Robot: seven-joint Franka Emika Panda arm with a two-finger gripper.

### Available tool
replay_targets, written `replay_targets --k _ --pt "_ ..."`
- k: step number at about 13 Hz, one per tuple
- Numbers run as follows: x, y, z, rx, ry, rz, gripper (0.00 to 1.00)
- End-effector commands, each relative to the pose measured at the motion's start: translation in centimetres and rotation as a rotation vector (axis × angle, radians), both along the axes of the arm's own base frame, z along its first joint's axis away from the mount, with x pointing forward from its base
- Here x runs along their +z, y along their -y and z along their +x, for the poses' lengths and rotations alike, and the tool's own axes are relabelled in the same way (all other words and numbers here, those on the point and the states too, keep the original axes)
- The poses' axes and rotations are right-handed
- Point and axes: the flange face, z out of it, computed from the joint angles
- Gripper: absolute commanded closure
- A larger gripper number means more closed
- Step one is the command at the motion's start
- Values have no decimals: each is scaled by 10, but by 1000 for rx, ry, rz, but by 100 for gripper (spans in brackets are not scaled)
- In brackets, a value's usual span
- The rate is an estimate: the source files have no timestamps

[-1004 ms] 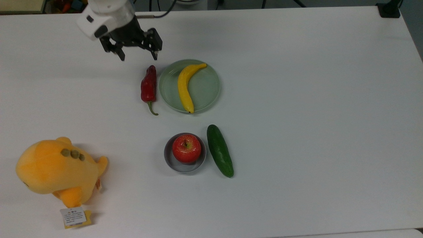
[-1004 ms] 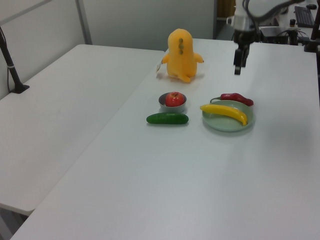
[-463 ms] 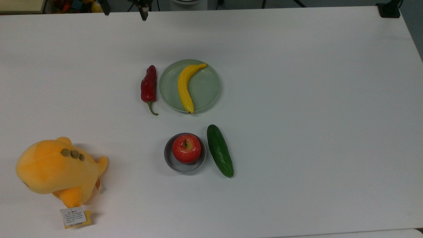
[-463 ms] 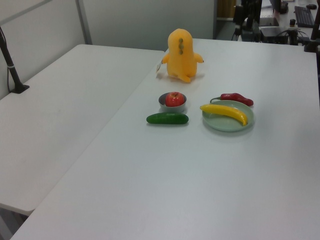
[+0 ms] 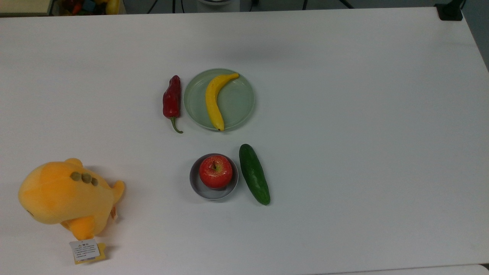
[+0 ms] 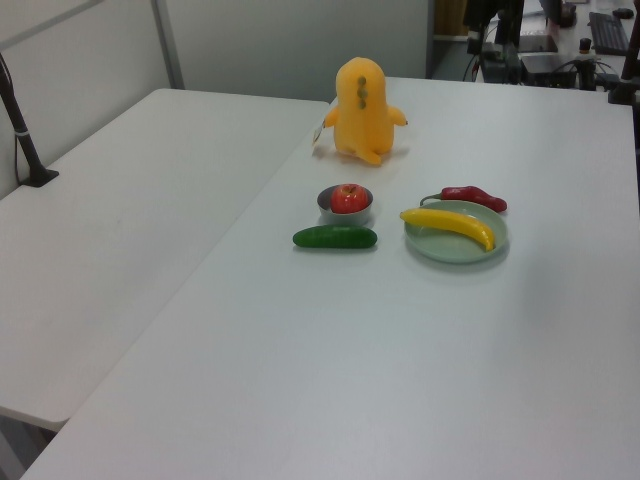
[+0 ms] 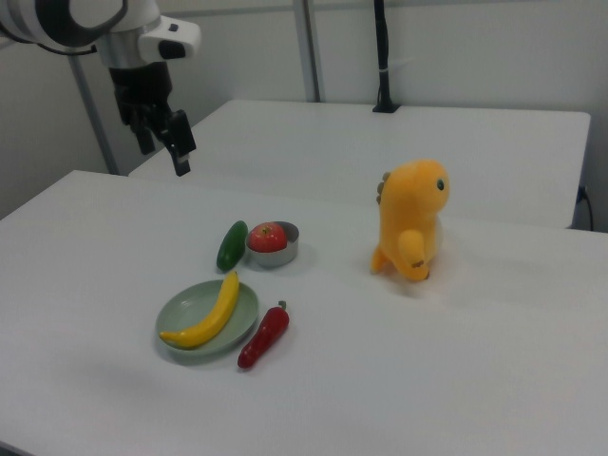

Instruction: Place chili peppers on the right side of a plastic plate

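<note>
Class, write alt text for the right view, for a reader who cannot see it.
A red chili pepper lies on a white table beside a pale green plate holding a banana. Behind sit a cucumber, an apple in a grey bowl and an orange plush toy; the gripper hangs above.

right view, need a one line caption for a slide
Raised pincer hangs empty above the table while the chili pepper lies beside the green plate holding a banana.
</note>
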Motion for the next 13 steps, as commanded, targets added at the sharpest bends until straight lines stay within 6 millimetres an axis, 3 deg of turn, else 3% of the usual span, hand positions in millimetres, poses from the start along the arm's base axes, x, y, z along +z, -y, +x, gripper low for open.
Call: replay_targets --k 1,6,13 --pt "-13 -28 -3 45 -4 -19 0" --pt "-24 -32 0 281 14 -40 0" --pt "-24 -26 7 281 63 -75 0"
